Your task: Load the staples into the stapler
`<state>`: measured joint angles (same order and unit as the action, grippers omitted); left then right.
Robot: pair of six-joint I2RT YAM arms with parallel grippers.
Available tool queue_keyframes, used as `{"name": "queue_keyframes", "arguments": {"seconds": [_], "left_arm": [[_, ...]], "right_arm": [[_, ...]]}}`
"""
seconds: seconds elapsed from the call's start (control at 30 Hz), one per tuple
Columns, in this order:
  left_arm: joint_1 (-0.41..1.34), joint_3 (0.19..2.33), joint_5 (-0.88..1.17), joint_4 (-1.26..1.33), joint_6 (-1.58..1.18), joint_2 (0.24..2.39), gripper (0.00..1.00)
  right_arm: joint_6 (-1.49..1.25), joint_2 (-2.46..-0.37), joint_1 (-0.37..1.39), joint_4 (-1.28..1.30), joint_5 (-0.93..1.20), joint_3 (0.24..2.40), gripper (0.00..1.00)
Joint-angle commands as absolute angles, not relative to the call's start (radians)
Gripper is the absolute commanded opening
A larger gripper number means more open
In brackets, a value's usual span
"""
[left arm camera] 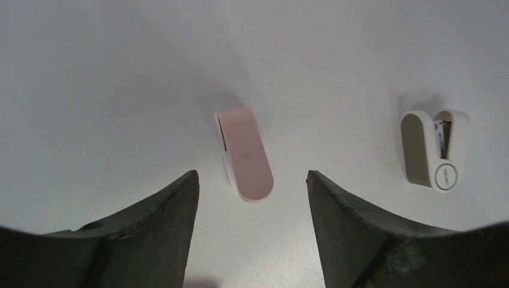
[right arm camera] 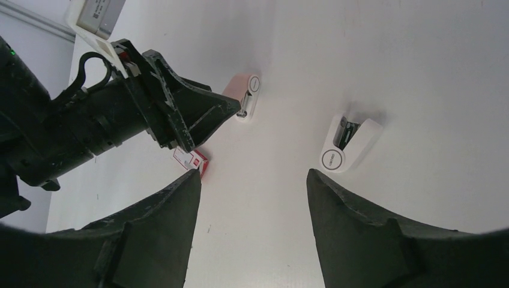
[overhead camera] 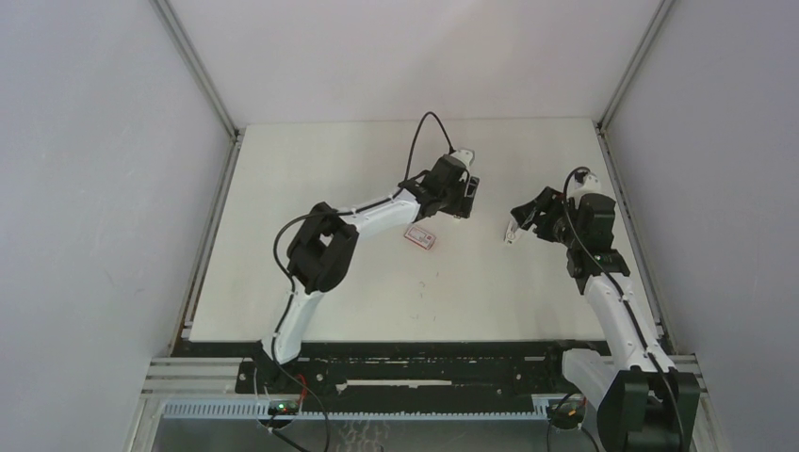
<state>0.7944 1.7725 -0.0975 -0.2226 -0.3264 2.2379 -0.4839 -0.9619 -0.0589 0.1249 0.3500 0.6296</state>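
Observation:
The staples box (overhead camera: 420, 236), pink-red with a white label, lies flat on the white table just near-left of my left gripper (overhead camera: 464, 200). It also shows in the right wrist view (right arm camera: 192, 162). A small pink-and-white stapler (left arm camera: 245, 154) lies between and just beyond my left gripper's (left arm camera: 250, 180) open, empty fingers. A white mini stapler (left arm camera: 435, 150) lies to its right, its top lifted and metal showing inside. My right gripper (overhead camera: 513, 231) is open and empty above the table, facing both staplers (right arm camera: 246, 96) (right arm camera: 348, 144). The right gripper (right arm camera: 252, 174) touches nothing.
The white table (overhead camera: 377, 301) is walled in by grey panels on the left, back and right. My left arm (right arm camera: 120, 114) with its cable reaches across the middle of the table towards the right arm.

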Motion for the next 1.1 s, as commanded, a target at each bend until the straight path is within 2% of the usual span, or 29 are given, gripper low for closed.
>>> {"name": "queue_keyframes", "arguments": {"seconds": [0.0,0.27,0.4,0.57,0.67,0.9,0.97,1.07], "left_arm": [[0.799,1.879,-0.120,-0.264,-0.301,2.285,0.69],[0.799,1.930,-0.122,-0.291,-0.312,2.323,0.51],[0.799,1.959,-0.138,-0.322,-0.322,2.345,0.46],[0.799,1.944,-0.141,-0.326,-0.353,2.334,0.18],[0.799,1.883,-0.144,-0.299,-0.377,2.256,0.02],[0.781,1.499,-0.107,-0.109,-0.518,1.874,0.00],[0.772,1.393,-0.095,-0.079,-0.565,1.766,0.00],[0.766,1.238,-0.095,-0.050,-0.629,1.627,0.00]], "right_arm": [[-0.516,-0.976,-0.066,0.051,0.367,0.621,0.64],[-0.521,-1.002,-0.068,0.042,0.379,0.618,0.64],[-0.521,-1.006,-0.069,0.043,0.379,0.618,0.63],[-0.515,-1.000,-0.071,0.048,0.380,0.619,0.63],[-0.497,-0.997,-0.074,0.044,0.413,0.619,0.64],[-0.467,-0.963,-0.059,-0.021,0.541,0.594,0.73],[-0.447,-0.956,-0.026,-0.033,0.533,0.591,0.77],[-0.425,-0.970,0.047,-0.056,0.530,0.597,0.78]]}}
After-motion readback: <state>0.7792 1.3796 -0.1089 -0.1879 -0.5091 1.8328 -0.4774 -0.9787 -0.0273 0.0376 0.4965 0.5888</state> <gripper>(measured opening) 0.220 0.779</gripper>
